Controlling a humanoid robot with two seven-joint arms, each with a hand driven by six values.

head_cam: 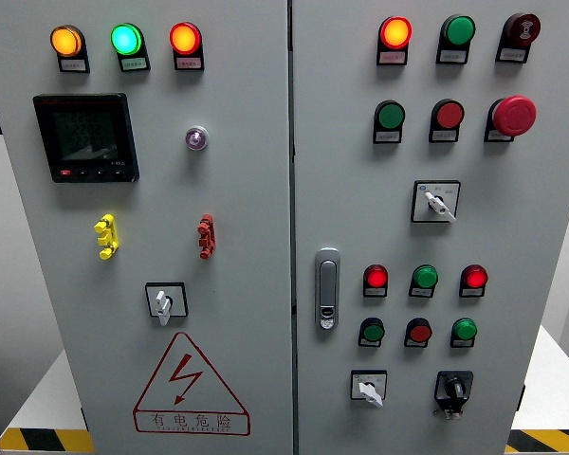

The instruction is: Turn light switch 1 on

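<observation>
The head view showed a grey cabinet (247, 190) with two doors and no robot hand anywhere in the picture, so whether the fingers were apart or together could not be told. The door handle (327, 288) sat just right of the seam between the doors and serves here as the landmark.

No label naming "switch 1" could be read, so which control was the task's thing stayed a guess. Left of the handle, at about its height, was a white-levered rotary switch (164, 300). Up and to the right of the handle was a second white rotary switch (437, 202); down and to the right was a third (369, 388), and beside that a black knob (452, 390).

The main risk was picking the wrong one of these look-alike switches. A second risk lay near the upper right switch: the red mushroom stop button (513, 116) stood just above and right of it, and a careless reach could have pressed it. Near the lower switch, a row of small push buttons (418, 332) sat close above, easy to bump with a wide hand.
</observation>
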